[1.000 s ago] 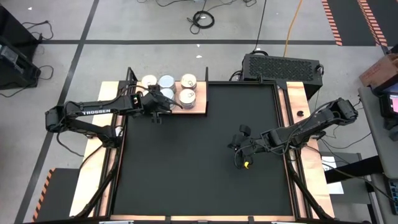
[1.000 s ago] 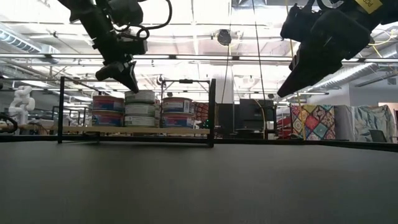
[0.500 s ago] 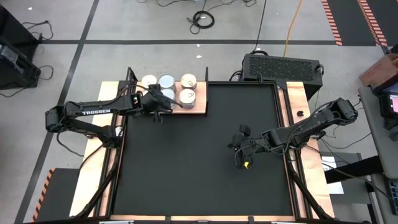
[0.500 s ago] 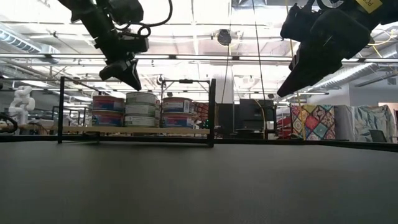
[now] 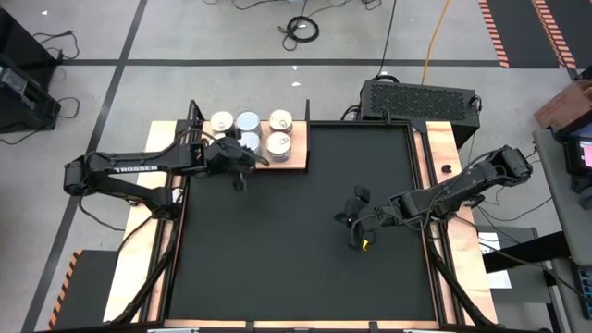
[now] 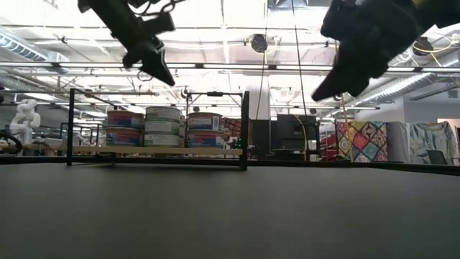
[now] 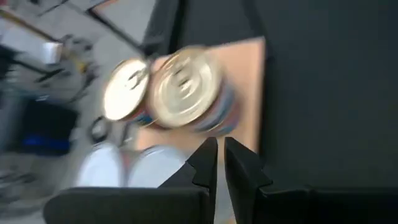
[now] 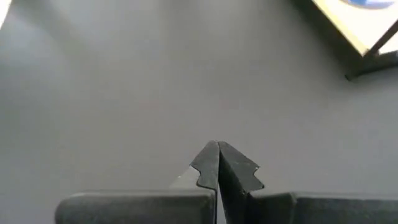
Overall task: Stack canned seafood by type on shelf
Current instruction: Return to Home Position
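Cans (image 5: 248,121) in view all sat stacked on the shelf (image 5: 299,155) at the counter's (image 5: 296,250) 11 o'clock corner, so stacking looked finished; left gripper (image 7: 221,144) closed, empty, beside the shelf, right gripper (image 8: 217,145) closed, empty, toward 3 o'clock.

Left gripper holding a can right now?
No: the left wrist view shows the left gripper shut with nothing between its fingers, and the cans stand beyond it on the shelf.
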Motion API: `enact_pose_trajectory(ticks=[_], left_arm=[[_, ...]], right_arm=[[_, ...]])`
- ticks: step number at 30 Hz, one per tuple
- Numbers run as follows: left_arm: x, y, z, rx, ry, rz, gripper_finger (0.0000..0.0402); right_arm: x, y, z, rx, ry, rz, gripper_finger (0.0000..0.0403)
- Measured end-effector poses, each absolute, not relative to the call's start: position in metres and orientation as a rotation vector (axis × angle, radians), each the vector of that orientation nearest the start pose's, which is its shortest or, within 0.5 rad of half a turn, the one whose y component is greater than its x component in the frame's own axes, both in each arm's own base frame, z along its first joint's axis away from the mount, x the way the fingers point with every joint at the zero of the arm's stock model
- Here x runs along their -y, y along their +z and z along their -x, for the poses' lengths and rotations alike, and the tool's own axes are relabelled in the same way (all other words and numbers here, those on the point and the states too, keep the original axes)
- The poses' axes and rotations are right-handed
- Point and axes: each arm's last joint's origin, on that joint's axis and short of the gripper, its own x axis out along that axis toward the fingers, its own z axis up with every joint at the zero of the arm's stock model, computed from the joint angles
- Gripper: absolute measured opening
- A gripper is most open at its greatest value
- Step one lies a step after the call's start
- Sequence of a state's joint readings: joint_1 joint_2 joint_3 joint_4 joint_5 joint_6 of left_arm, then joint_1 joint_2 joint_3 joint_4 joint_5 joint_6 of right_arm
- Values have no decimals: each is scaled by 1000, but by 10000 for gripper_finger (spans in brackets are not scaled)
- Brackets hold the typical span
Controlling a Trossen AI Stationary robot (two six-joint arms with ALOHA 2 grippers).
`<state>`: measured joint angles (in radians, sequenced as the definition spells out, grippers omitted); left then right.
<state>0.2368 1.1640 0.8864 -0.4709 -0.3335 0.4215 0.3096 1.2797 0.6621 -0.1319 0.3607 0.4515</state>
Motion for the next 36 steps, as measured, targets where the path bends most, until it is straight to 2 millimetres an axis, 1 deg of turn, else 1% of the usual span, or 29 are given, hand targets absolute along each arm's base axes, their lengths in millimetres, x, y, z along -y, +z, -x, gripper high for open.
enact_pose_trajectory(ticks=[4,7,9,12,15,18,22,25,27,29,31,34,36], left_arm=[[-47,276,-221,-776,313,-314,23],[-32,279,-209,-714,284,-271,12],[-21,280,-199,-636,260,-252,6],[-10,271,-182,-537,228,-221,4],[-3,260,-165,-416,213,-175,4],[1,249,-150,-329,194,-160,4],[1,238,-128,-238,199,-122,4],[-1,233,-113,-135,225,-64,4],[-1,226,-106,-68,228,-49,4],[-2,217,-102,4,231,-29,4],[-2,206,-99,39,232,-20,4],[-3,200,-94,75,251,11,4],[-4,201,-89,97,267,26,4]], right_arm=[[-68,206,-245,-595,-181,-202,0],[-69,213,-250,-508,-151,-196,0],[-70,218,-253,-460,-115,-187,0],[-73,225,-256,-396,-31,-167,0],[-72,232,-256,-349,6,-138,0],[-64,240,-251,-340,-8,-129,0],[-48,259,-237,-304,13,-152,0],[-36,270,-224,-282,-11,-108,0],[-29,276,-217,-266,-31,-73,0],[-22,275,-210,-260,-36,-52,0],[-13,272,-203,-248,-46,-56,0],[0,258,-192,-249,-68,-86,0],[7,246,-183,-240,-88,-123,0]])
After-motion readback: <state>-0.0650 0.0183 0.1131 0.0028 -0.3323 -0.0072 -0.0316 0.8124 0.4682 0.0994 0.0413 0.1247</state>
